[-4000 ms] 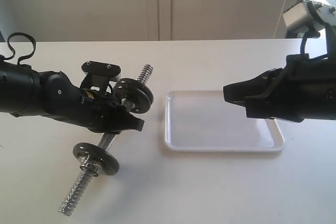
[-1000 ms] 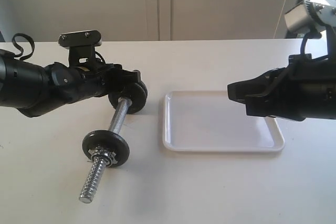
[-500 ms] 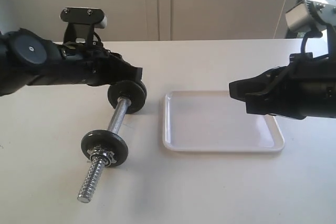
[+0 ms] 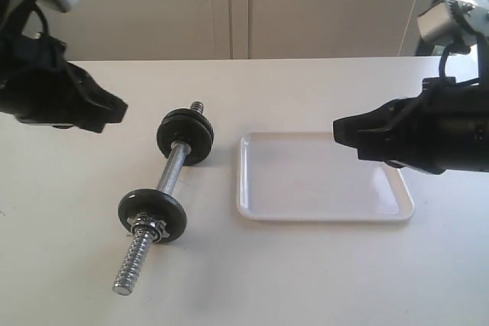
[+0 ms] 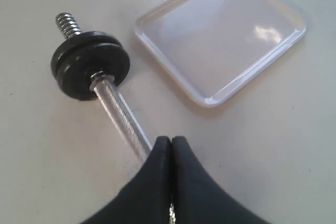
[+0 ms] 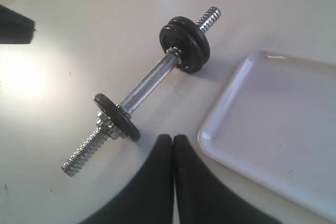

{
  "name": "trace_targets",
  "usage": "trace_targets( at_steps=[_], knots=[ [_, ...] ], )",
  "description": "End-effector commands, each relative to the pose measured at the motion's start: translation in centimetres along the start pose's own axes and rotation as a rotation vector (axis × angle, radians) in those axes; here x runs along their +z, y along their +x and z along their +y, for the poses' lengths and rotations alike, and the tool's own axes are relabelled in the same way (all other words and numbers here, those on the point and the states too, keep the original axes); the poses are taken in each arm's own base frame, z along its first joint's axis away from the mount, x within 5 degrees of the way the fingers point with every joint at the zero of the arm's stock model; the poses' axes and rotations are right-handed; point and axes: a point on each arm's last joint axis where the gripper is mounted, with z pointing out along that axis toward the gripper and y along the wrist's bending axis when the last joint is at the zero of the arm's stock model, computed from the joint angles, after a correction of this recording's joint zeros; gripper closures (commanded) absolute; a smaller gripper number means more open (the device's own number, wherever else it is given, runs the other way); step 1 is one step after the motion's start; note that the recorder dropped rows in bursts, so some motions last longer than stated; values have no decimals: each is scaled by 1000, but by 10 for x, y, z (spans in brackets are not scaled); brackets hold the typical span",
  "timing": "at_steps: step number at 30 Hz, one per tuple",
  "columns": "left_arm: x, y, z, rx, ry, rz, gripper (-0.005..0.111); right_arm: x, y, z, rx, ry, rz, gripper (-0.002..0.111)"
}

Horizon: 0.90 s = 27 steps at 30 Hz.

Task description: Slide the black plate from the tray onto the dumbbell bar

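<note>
The dumbbell bar (image 4: 172, 173) lies flat on the white table, left of the tray (image 4: 321, 181), which holds nothing. Two black plates (image 4: 186, 137) sit side by side near the bar's far threaded end, clearer in the right wrist view (image 6: 185, 43). A single black disc (image 4: 153, 215) and a silver star nut (image 4: 149, 227) sit near its near end. My left gripper (image 4: 121, 111) hangs shut and empty, up and left of the bar, apart from it. My right gripper (image 4: 338, 132) is shut and empty above the tray's far right part.
The table's far edge meets a pale wall behind. The bar's near threaded end (image 4: 126, 280) points toward the table's front. In the left wrist view the knurled bar (image 5: 118, 114) runs under the shut fingertips, with the tray (image 5: 220, 40) beyond.
My left gripper has let go of the bar's far end and pulled back up and to the left. The bar, lifted four seconds ago, now rests still. The right arm has barely moved.
</note>
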Motion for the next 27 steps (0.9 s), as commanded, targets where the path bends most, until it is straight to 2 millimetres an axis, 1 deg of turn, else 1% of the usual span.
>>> trace_targets(
  at_steps=[1,5,7,10,13,16,21,27],
  knots=[
    [-36,22,-9,3,-67,20,107,-1,3,3,121,-30,22,108],
    [-64,45,-20,-22,-125,-65,107,-9,4,14,107,-105,41,108],
    [-78,57,-27,-33,-148,-129,107,-16,4,19,64,-103,29,108],
    [-99,69,-35,-17,-180,-249,107,-30,2,25,-13,-69,-14,108],
    [-118,74,-44,-4,-183,-353,107,-43,-2,29,-57,-19,-95,108],
    [-132,74,-49,2,-196,-456,107,-52,-6,30,-76,26,-165,108],
    [-144,75,-52,17,-212,-526,107,-58,-8,33,-89,37,-198,108],
    [-144,75,-53,18,-212,-527,107,-58,-7,33,-90,35,-197,108]
  ],
)
